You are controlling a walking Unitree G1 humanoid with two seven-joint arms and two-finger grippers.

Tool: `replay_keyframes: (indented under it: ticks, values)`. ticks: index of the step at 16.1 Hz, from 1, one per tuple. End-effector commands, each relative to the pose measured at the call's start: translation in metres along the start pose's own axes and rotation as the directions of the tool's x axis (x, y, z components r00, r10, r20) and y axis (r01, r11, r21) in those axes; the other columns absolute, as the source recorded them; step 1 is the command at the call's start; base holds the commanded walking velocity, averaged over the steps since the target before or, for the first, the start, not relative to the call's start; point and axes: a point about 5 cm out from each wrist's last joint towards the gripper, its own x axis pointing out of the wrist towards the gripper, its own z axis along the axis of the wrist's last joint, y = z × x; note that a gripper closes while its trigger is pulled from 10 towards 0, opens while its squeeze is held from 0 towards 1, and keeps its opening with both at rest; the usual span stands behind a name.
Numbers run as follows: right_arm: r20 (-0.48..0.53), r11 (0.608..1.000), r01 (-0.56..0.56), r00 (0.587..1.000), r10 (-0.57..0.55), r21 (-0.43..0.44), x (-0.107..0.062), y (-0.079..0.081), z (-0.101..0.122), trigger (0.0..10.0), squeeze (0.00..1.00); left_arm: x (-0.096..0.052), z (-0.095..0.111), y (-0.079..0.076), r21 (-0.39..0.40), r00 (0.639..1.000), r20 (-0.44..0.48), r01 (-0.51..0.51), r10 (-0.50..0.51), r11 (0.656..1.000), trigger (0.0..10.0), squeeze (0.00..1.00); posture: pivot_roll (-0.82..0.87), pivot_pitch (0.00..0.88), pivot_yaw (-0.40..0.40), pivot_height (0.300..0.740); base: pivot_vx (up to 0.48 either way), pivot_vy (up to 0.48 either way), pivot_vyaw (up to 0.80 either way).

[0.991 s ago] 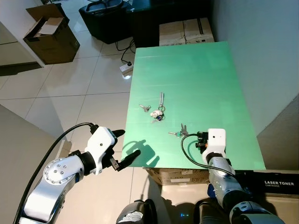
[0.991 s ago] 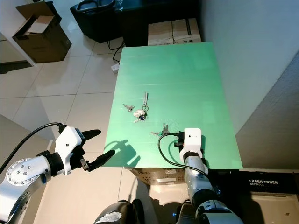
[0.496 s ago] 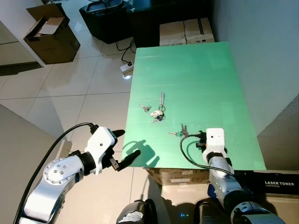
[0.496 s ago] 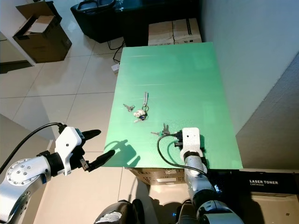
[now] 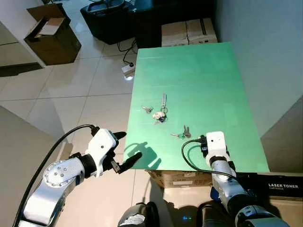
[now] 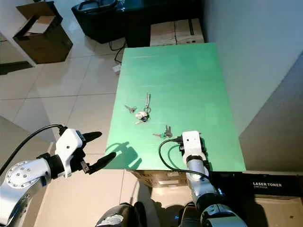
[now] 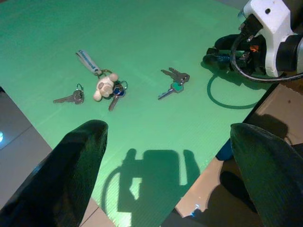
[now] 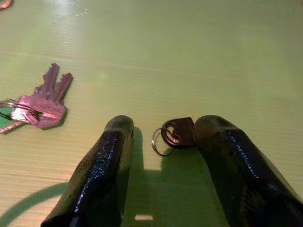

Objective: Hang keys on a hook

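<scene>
keys (image 8: pixel 40 101): shiny metal | table (image 5: pixel 203 75): matt green, finely ribbed

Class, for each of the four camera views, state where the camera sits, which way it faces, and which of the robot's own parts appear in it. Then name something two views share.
Left eye and right eye views: head, looking down on the green table; both arms show.
Left wrist view: beside the table's near left edge, facing across it; left gripper open, right gripper opposite.
Right wrist view: low over the table, facing a small dark key lying between open fingers.
Shared: the green-tagged key bunch in both wrist views.
</scene>
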Motion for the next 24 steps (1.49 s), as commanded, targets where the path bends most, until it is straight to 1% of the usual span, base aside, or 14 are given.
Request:
replay_keyframes:
  ticks: [1,3,6,9,12,13,15,16,17,18,19,24]
  values:
    - [-0.036,1.0,-0.018,0.999,0.017,-0.013,-0.0021,0.0052,-0.0055,10.0,0.0,-0.0063,-0.0015,0.004,0.009,1.0,-0.021,-0.017,0.017,1.0,10.0,0.0,0.1,0.187,0.222,0.74,0.0,0.0,0.0]
    - [-0.053,1.0,-0.014,0.999,0.013,-0.012,-0.0013,0.0034,-0.0066,10.0,0.0,-0.0069,-0.0014,0.0043,0.009,1.0,-0.021,-0.019,0.02,1.0,10.0,0.0,0.1,0.186,0.222,0.74,0.0,0.0,0.0]
    - [-0.082,0.999,-0.04,0.996,0.037,-0.029,-0.0014,0.0051,-0.0094,10.0,0.0,-0.0078,-0.0014,0.0043,0.009,1.0,-0.023,-0.021,0.021,1.0,10.0,0.0,0.11,0.187,0.221,0.74,0.0,0.0,0.0]
    - [-0.092,0.997,-0.052,0.995,0.047,-0.06,-0.0018,0.0053,-0.0112,10.0,0.0,-0.0079,-0.0011,0.0045,0.009,1.0,-0.022,-0.022,0.022,1.0,10.0,0.0,0.11,0.189,0.222,0.74,0.0,0.0,0.0]
    - [-0.092,0.997,-0.051,0.995,0.045,-0.066,-0.001,0.003,-0.0109,10.0,0.0,-0.008,-0.0011,0.0047,0.01,1.0,-0.023,-0.022,0.022,1.0,10.0,0.0,0.11,0.191,0.222,0.74,0.0,0.0,0.0]
    - [-0.092,0.996,-0.051,0.995,0.045,-0.068,-0.0006,0.0015,-0.0108,8.4,0.0,-0.0077,-0.0011,0.0046,0.009,0.999,-0.023,-0.022,0.022,1.0,10.0,0.0,0.11,0.191,0.222,0.74,0.0,0.0,0.0]
    - [-0.092,0.996,-0.052,0.995,0.046,-0.07,-0.0006,0.0009,-0.0109,6.5,0.0,-0.0076,-0.0011,0.0045,0.01,0.999,-0.023,-0.022,0.022,1.0,10.0,0.0,0.11,0.191,0.222,0.74,0.0,0.0,0.0]
    - [-0.093,0.996,-0.053,0.995,0.046,-0.071,-0.0005,0.001,-0.0109,3.1,0.0,-0.0075,-0.0011,0.0047,0.01,0.999,-0.023,-0.022,0.023,1.0,10.0,0.0,0.11,0.191,0.222,0.74,0.0,0.0,0.0]
    - [-0.093,0.996,-0.053,0.995,0.046,-0.069,-0.0006,0.0007,-0.0111,2.3,0.0,-0.0074,-0.0011,0.0047,0.011,0.999,-0.023,-0.023,0.023,1.0,10.0,0.0,0.11,0.189,0.222,0.74,0.0,0.0,0.0]
    - [-0.094,0.996,-0.052,0.995,0.046,-0.066,-0.0006,0.0005,-0.0113,0.5,0.0,-0.007,-0.0009,0.0049,0.012,0.999,-0.023,-0.023,0.023,1.0,10.0,0.0,0.11,0.189,0.223,0.74,0.0,0.0,0.0]
    - [-0.094,0.997,-0.053,0.994,0.047,-0.064,-0.0006,0.0005,-0.0112,0.0,0.0,-0.0067,-0.0007,0.005,0.012,0.999,-0.022,-0.023,0.023,1.0,10.0,0.0,0.11,0.191,0.223,0.74,0.0,0.0,0.0]
    - [-0.092,0.997,-0.055,0.995,0.049,-0.061,-0.0006,0.0006,-0.0111,0.0,0.0,-0.0071,-0.0008,0.0049,0.013,0.999,-0.023,-0.022,0.022,1.0,10.0,0.0,0.11,0.187,0.223,0.74,0.0,0.0,0.0]
